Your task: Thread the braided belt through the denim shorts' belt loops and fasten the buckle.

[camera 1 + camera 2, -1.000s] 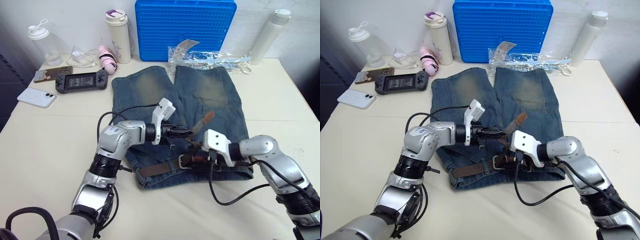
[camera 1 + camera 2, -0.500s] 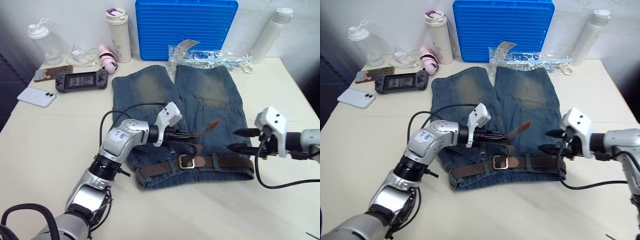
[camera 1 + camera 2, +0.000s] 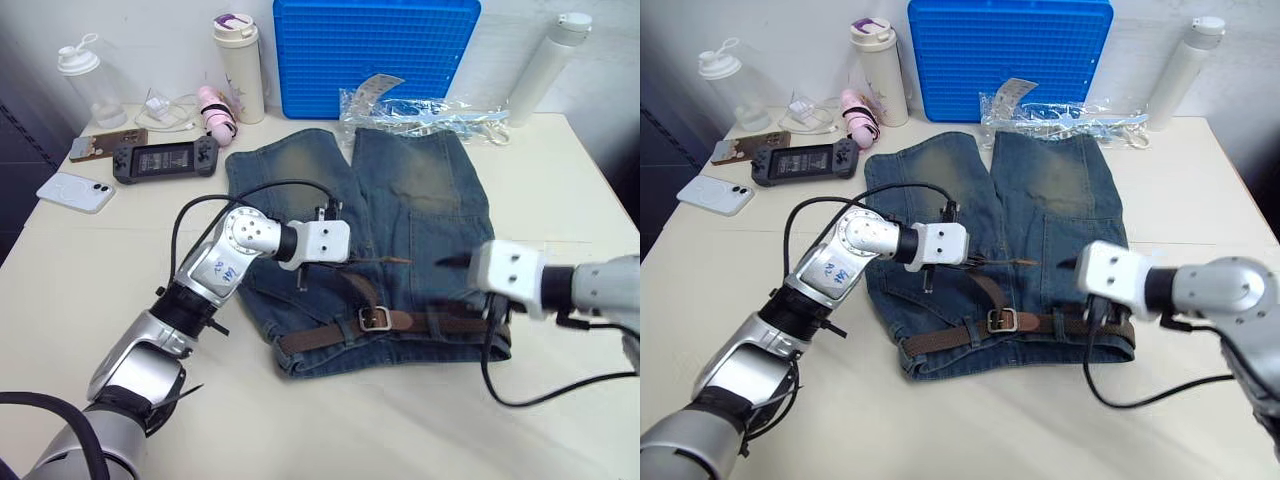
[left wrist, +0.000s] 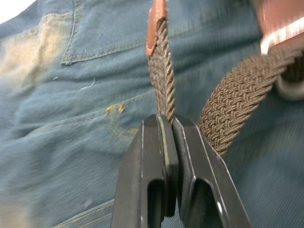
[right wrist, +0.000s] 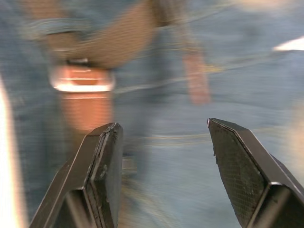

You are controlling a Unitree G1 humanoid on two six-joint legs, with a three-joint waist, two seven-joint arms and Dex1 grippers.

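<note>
no brand name, label or other writing is legible to us on any item; the left forearm carries a small white sticker whose marks we cannot make out.

our left arm reaches from the near left edge across the denim shorts [image 3: 400,215], forearm angled toward the middle of the garment, wrist turned so the fingers point to our right. the left gripper [image 4: 167,124] is clenched on the free end of the braided belt [image 3: 420,322]; in the left wrist view both black fingers [image 4: 152,156] press flat against the woven strap, whose leather-tipped end stands beyond them.

our right arm comes in from the right side, its white wrist housing over the right hip of the shorts. the right gripper [image 5: 164,130] is released, its two fingers well apart, hovering above the denim with nothing between them.

the shorts lie flat on the cream table [image 3: 90,290], waistband toward us, legs toward the blue grid board [image 3: 375,55]. the belt runs along the waistband, passing under belt loops [image 3: 432,322]. the buckle [image 3: 374,319] sits near the waistband's middle, and from it the free end rises up and across to the left gripper.
</note>
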